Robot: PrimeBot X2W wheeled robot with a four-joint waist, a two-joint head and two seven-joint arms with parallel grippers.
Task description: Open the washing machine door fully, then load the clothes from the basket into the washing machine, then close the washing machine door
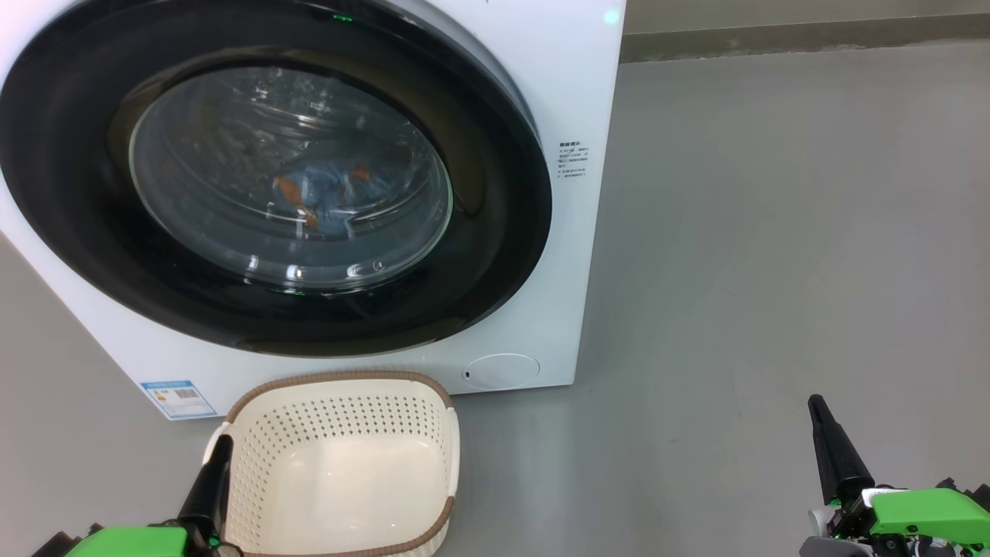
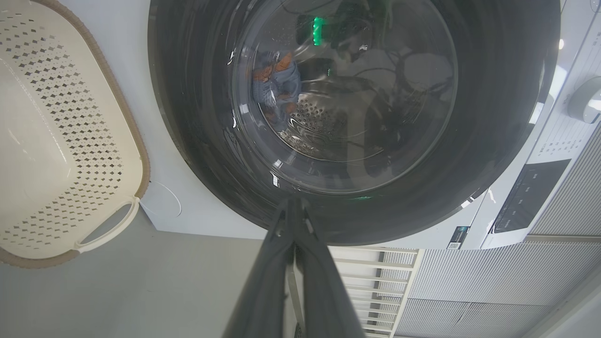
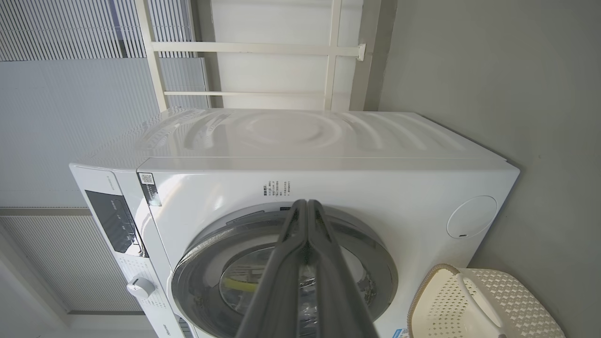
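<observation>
Washing machine door (image 1: 274, 186): sitting shut against the front of the washing machine (image 1: 576, 93), its glossy black ring framing the glass porthole (image 1: 232, 139).
Clothes (image 1: 321, 193): lying inside the drum (image 2: 324, 117), showing through the glass as light blue fabric with orange-brown patches.
Basket (image 1: 340, 381): standing on the grey floor (image 1: 773, 232) just in front of the machine, below the door, its bare cream bottom showing.
Left gripper (image 1: 223, 445): hovering low at the basket's left rim, fingers pressing together; whether it is touching the rim cannot be told.
Right gripper (image 1: 817, 406): hanging over the floor, well right of the machine, fingers pressing together, gripping nothing.
</observation>
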